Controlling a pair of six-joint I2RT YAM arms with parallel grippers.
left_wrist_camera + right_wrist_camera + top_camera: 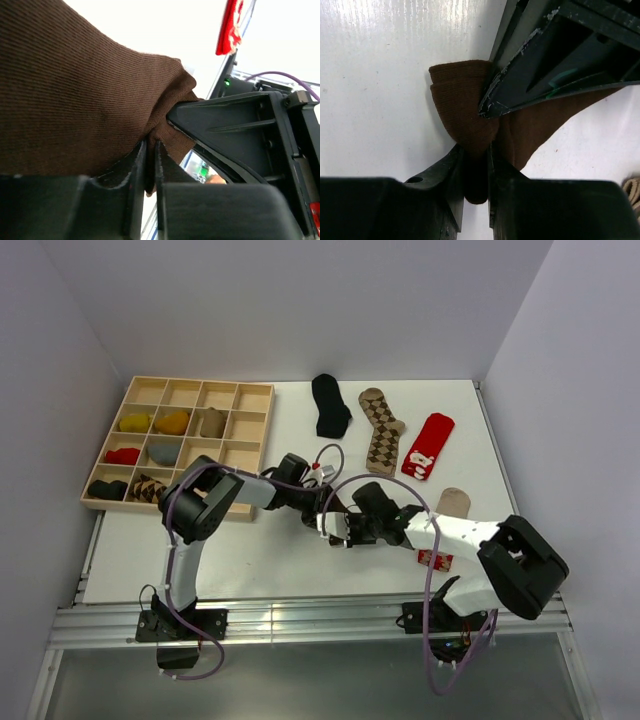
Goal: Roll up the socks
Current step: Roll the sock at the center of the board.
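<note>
The left gripper [149, 150] and the right gripper [477, 150] both clench one dark brown ribbed fabric sock [462, 100] at mid-table, their fingers crowding together. Beyond lie a black sock [330, 405], a brown argyle sock [382, 425] and a red sock [428, 445]. A pale wooden grid tray [200, 381] sits to the left.

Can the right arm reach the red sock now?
Probably not: the right gripper is shut on the brown sock, which the left gripper also pinches. Otherwise the way to the red sock looks free.

Black sock [330, 405], brown argyle sock [382, 427], red sock [427, 445] (white marking, seemingly a figure), plain brown sock [465, 105].
</note>
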